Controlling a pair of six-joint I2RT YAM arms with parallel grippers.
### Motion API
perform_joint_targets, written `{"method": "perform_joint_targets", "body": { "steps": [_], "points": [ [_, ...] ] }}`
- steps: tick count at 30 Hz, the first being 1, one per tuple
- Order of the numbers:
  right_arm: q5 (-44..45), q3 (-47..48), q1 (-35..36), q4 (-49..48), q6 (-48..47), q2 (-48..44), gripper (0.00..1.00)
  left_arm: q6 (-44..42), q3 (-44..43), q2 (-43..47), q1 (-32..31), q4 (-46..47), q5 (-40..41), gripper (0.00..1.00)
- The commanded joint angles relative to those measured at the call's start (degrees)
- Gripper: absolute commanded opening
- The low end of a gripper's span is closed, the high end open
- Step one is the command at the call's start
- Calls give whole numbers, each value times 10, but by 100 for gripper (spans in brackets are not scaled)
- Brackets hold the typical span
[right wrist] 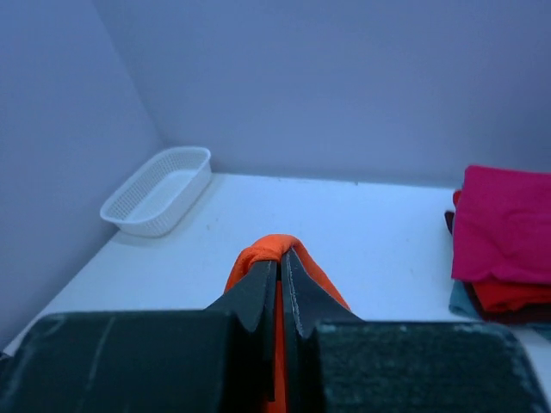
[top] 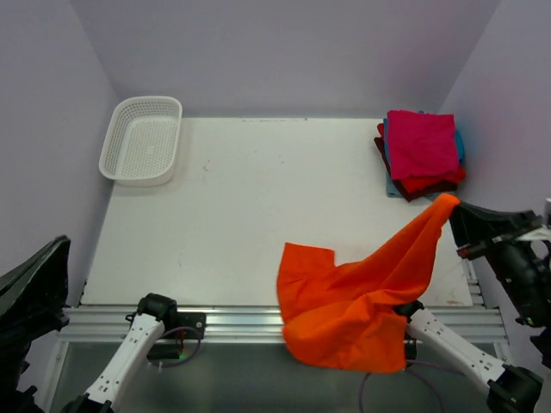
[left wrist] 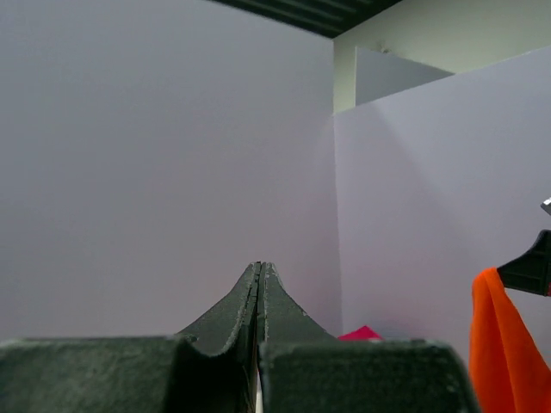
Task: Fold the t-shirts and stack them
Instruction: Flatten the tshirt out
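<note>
A bright orange cloth t-shirt (top: 344,301), pinched at a corner by the clenched right gripper (right wrist: 278,258), is best spread flat below it; the left gripper (left wrist: 259,268) is closed, empty.

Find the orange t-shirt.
Top view, near right: the bright orange cloth t-shirt hangs from the right gripper, trailing over the white table's front edge, near the folded t-shirt stack.

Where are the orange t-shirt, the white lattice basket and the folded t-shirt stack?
orange t-shirt (top: 344,301), top view, its broad middle.
white lattice basket (top: 133,178), top view, near wall.
folded t-shirt stack (top: 422,142), top view, magenta top shirt.
</note>
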State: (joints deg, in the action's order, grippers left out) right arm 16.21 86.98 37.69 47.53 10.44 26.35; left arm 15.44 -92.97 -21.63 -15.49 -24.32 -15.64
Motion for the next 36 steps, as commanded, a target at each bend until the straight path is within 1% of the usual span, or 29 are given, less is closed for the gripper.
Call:
{"method": "perform_joint_targets", "body": {
  "steps": [1,2,3,4,5,6,7,8,10,12,13,16,17,20,23,25,26,27,28,29,30,31,33,34,35,36],
  "points": [
    [52,-23,-1,107,44,116,0,18,48,-44,6,-53,43,0],
    [62,-36,-1,107,57,123,0,27,64,-60,14,-72,47,0],
    [61,-49,-2,100,61,127,0,36,85,-66,14,-78,33,0],
    [59,-72,-1,93,63,130,0,55,143,-76,28,-85,10,0],
    [57,-80,-1,80,65,134,0,61,179,-78,37,-72,-57,0],
    [62,-86,-1,78,70,136,0,63,210,-78,49,-71,-80,0],
    [63,-89,-2,78,71,143,0,60,270,-74,72,-65,-93,0],
    [65,-95,-2,78,71,156,0,56,300,-54,82,-37,-109,0],
    [55,-100,-2,78,75,172,0,36,349,-36,93,-24,-110,0],
    [46,-108,-1,69,78,200,0,26,360,-33,94,-30,-113,0],
    [36,-113,-1,64,81,209,0,27,372,-39,94,-27,-128,0],
    [11,-113,-1,48,78,266,0,35,408,-61,95,3,-155,0],
    [8,-115,-2,29,76,279,0,36,415,-66,94,9,-156,0],
    [3,-110,-2,3,71,336,0,49,440,-84,94,46,-164,0],
    [23,-100,-1,-30,71,396,0,62,468,-119,92,89,-178,0],
    [52,-91,-1,-43,73,436,0,62,481,-159,74,108,-175,0],
    [59,-82,-1,-53,73,447,0,57,479,-174,57,112,-129,0],
    [64,-79,-2,-57,73,457,0,50,474,-189,5,110,-94,0],
    [65,-73,-2,-61,73,474,0,37,454,-222,-28,106,-32,0],
    [66,-70,-1,-67,73,480,0,34,445,-241,-56,107,-14,0],
    [69,-69,-2,-71,71,486,0,32,435,-259,-96,111,-5,0],
    [76,-65,-2,-74,71,491,0,26,418,-305,-110,119,-4,0],
    [86,-57,-7,-81,63,514,0,10,388,-357,-143,116,-8,0],
    [83,-44,-17,-82,61,523,0,4,381,-399,-159,117,-5,0],
    [82,-38,-24,-83,59,547,0,-1,377,-419,-176,118,6,0],
    [80,-31,-31,-84,55,559,0,-7,371,-437,-215,116,11,0]
  ]
}}
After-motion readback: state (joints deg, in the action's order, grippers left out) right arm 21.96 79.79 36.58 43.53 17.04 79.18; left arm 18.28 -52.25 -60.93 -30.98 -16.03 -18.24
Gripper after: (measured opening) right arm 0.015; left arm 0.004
